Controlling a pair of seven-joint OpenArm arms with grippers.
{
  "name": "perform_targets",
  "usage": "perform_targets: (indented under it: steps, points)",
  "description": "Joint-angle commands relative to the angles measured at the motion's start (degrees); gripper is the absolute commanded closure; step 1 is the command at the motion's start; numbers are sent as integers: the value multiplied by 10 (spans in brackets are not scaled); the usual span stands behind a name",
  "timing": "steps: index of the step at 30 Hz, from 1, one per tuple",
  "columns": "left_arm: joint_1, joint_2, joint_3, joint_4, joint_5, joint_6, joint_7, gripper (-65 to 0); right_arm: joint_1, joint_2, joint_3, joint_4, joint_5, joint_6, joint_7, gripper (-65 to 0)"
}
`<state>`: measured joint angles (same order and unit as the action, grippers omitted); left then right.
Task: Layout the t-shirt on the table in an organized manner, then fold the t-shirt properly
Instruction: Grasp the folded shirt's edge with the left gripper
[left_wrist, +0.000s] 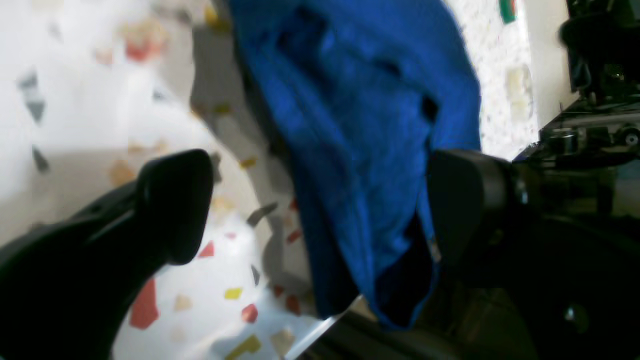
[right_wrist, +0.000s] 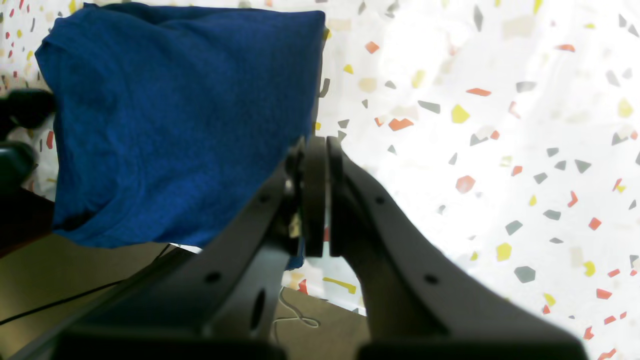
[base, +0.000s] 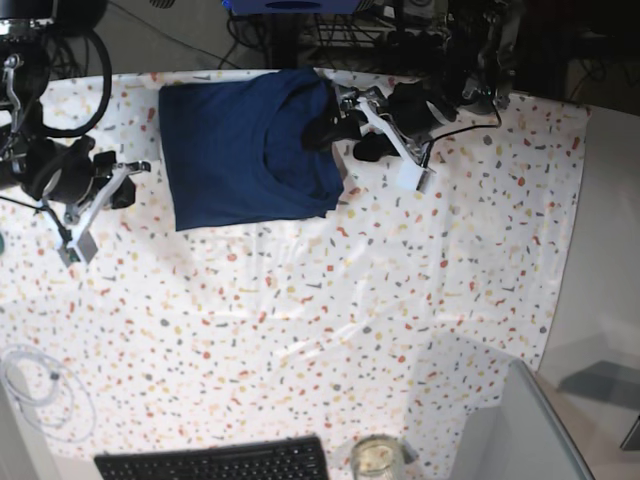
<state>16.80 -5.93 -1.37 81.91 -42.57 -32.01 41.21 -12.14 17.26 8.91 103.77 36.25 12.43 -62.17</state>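
At the near edge of the base view, around six o'clock, a black keyboard (base: 212, 462) lies on the speckled counter (base: 400, 300), with a glass jar (base: 377, 458) just beside it toward five o'clock and a coil of white cable (base: 35, 385) at about eight o'clock. The middle of the counter is bare and flat.

Farther back, at about nine o'clock, the right gripper (base: 128, 185) reaches in from the counter's side edge, its arm lying low and nearly level, its tip turned down toward the counter. The right wrist view shows its jaws pressed flat together with nothing between them (right_wrist: 316, 195); the blue cloth lies just beyond them, toward ten o'clock in that view, over the counter's edge.

The t-shirt (base: 250, 150) lies at about eleven to twelve o'clock, near the far edge of the counter, folded into a squarish block with a curved edge of cloth showing across its upper layer.

At the shirt's one o'clock side is the left gripper (base: 345, 140), its arm stretching in from the far corner and angled down across the shirt's edge. In the left wrist view its jaws stand wide apart (left_wrist: 320, 210), one black finger (left_wrist: 175, 200) over bare counter and the other (left_wrist: 465, 200) against the side of the blue cloth (left_wrist: 360, 150), which drapes between them in loose folds; the view is blurred.
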Motion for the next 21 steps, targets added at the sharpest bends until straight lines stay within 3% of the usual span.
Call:
perform_targets:
  steps: [1, 4, 7, 15, 21]
  points:
    - [-12, 0, 7, 4, -13, -25, -11, -650, 5, 7, 5, 8, 9, 3, 8, -2]
    - [-26, 2, 14, -31, -13, -62, -11, -650, 5, 7, 4, 8, 9, 3, 8, -2]
    - [-40, 10, 16, -67, -13, -66, -11, -650, 5, 7, 6, 8, 9, 3, 8, -2]
    - [-51, 20, 16, -84, 9, -67, -11, -431, 7, 7, 7, 8, 9, 3, 9, -2]
    - [-72, 41, 16, -124, 55, -69, -11, -413, 9, 7, 11, 8, 9, 3, 9, -2]
